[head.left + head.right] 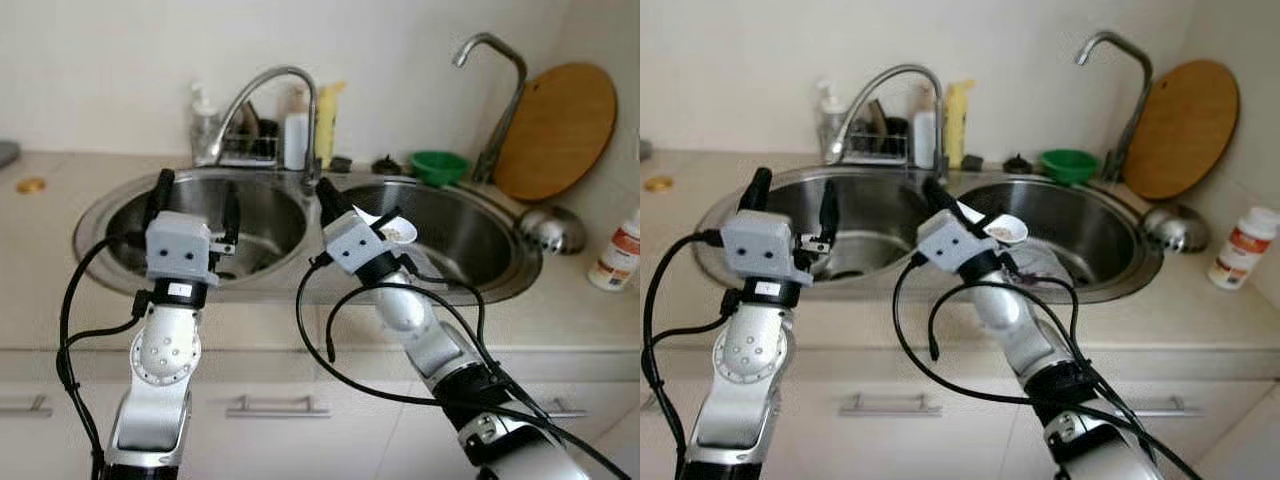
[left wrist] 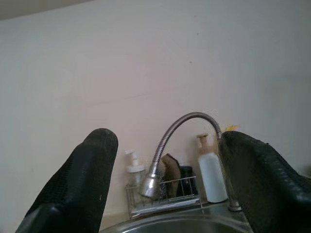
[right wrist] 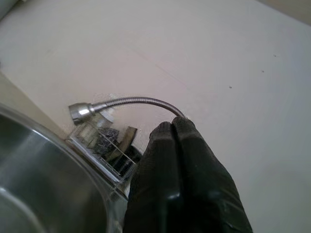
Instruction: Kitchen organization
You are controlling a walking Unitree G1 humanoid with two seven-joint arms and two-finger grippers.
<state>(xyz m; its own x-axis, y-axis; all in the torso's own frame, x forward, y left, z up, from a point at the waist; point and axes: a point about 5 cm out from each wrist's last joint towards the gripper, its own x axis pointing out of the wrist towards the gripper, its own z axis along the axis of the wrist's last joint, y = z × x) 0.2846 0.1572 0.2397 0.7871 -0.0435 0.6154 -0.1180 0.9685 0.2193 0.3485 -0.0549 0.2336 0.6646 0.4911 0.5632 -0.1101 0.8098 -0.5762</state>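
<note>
A double steel sink [image 1: 300,270] is set into the counter in front of me. Above the left basin [image 1: 265,225] my left gripper [image 1: 197,195] is raised, open and holding nothing. Its two fingers [image 2: 82,184] frame the curved faucet [image 2: 180,131] in the left wrist view. My right gripper [image 1: 325,190] stands over the divider between the basins, its fingers [image 3: 175,145] pressed together. A small white spoon [image 1: 390,228] with something brown in its bowl lies along that gripper and seems held by its handle.
A wire rack [image 1: 250,148] with soap bottles and a yellow bottle [image 1: 328,115] stands behind the sink. A second tap [image 1: 495,70], green bowl [image 1: 440,165], round wooden board [image 1: 555,130], steel ladle [image 1: 545,230] and white bottle [image 1: 615,255] are at the right. Drawer handles [image 1: 275,405] are below.
</note>
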